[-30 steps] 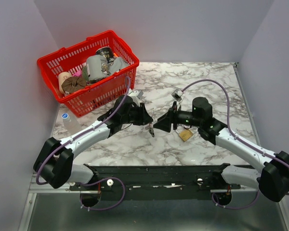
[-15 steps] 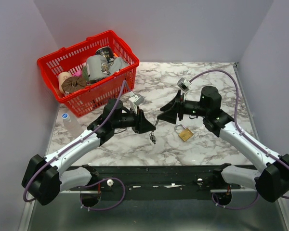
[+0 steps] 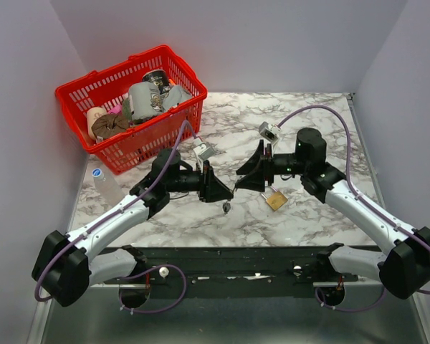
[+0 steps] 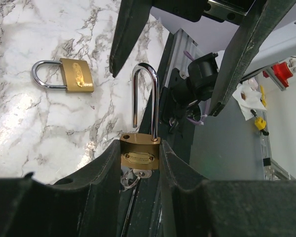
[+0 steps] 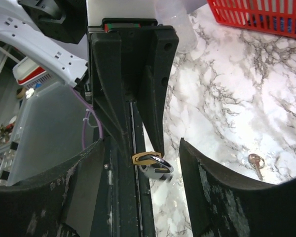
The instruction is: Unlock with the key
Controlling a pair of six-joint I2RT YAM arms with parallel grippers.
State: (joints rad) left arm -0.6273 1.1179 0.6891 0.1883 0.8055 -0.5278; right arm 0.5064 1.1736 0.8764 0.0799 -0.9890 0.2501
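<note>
My left gripper [image 3: 228,190] [image 4: 140,146] is shut on the body of a brass padlock [image 4: 140,157]. Its silver shackle [image 4: 153,98] stands up with one leg out of the body. A small silver key head with a ring pokes from the keyhole under it. The dark-headed key [image 3: 226,208] shows just below my left gripper, and against the marble in the right wrist view [image 5: 255,163]. I cannot tell whether it hangs or lies there. My right gripper [image 3: 244,179] [image 5: 141,144] is open and empty, facing the held padlock [image 5: 148,159] at close range.
A second brass padlock [image 3: 275,198] [image 4: 64,75] lies closed on the marble table [image 3: 308,115] under my right arm. A red basket [image 3: 168,129] full of items stands at the back left. A clear bottle [image 3: 100,179] lies beside it.
My left arm drew back toward the near edge with the padlock. My right gripper moved up a little to face the left gripper. The dark key now sits lower.
</note>
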